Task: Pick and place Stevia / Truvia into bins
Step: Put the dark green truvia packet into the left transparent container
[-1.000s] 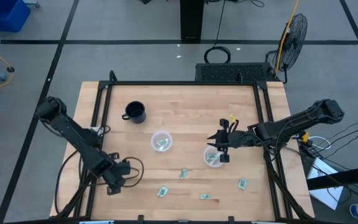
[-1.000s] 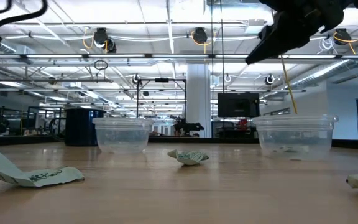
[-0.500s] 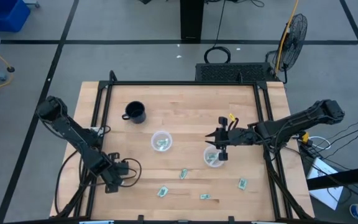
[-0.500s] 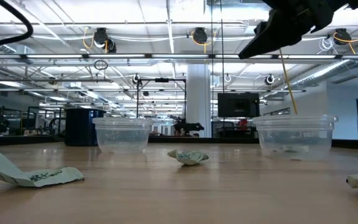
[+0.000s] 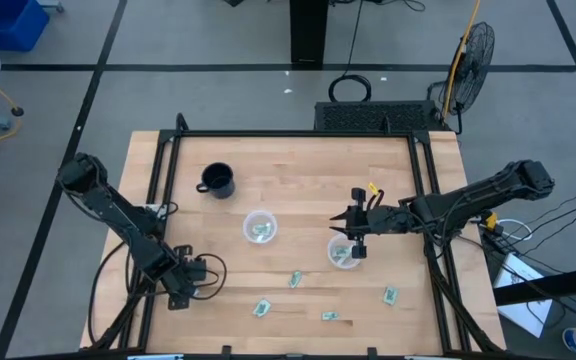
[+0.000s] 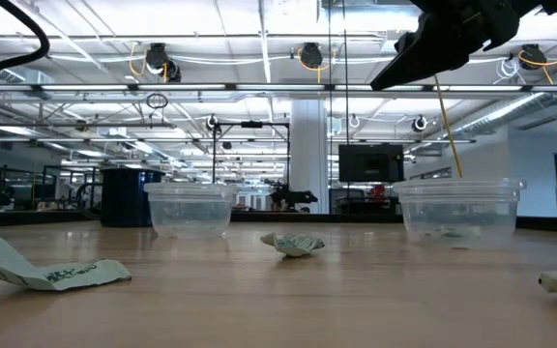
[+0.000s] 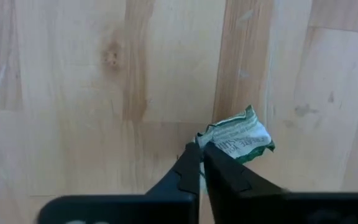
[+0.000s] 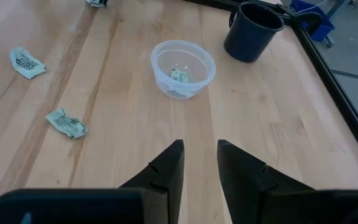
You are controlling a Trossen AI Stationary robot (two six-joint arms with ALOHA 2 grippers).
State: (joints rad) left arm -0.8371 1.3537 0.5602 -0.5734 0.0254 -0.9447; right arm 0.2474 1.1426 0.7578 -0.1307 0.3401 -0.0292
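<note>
Two clear bins stand mid-table: the left bin (image 5: 259, 228) and the right bin (image 5: 344, 256), each with a Stevia packet inside. Loose packets lie flat on the wood nearer the front edge (image 5: 295, 279) (image 5: 261, 309) (image 5: 329, 316) (image 5: 390, 294). My left gripper (image 5: 190, 288) is low at the near left, shut at a crumpled green-and-white packet (image 7: 238, 138). My right gripper (image 5: 352, 244) hangs above the right bin (image 6: 457, 208), fingers apart with nothing between them (image 8: 199, 149). My left gripper has its two fingertips (image 7: 191, 155) closed at the packet's near corner (image 7: 205, 140). The rest of the packet sticks out beyond the tips over the wood. Whether it is lifted off the table I cannot tell.
A black mug (image 5: 216, 180) stands at the far left of the table, behind the left bin. A black frame rail (image 5: 288, 134) runs around the tabletop. Bare wood lies between the bins and the loose packets.
My left gripper has shifted a little toward the table's far edge. My right gripper has edged slightly toward the table's left above the right bin. The packets and bins lie as before.
</note>
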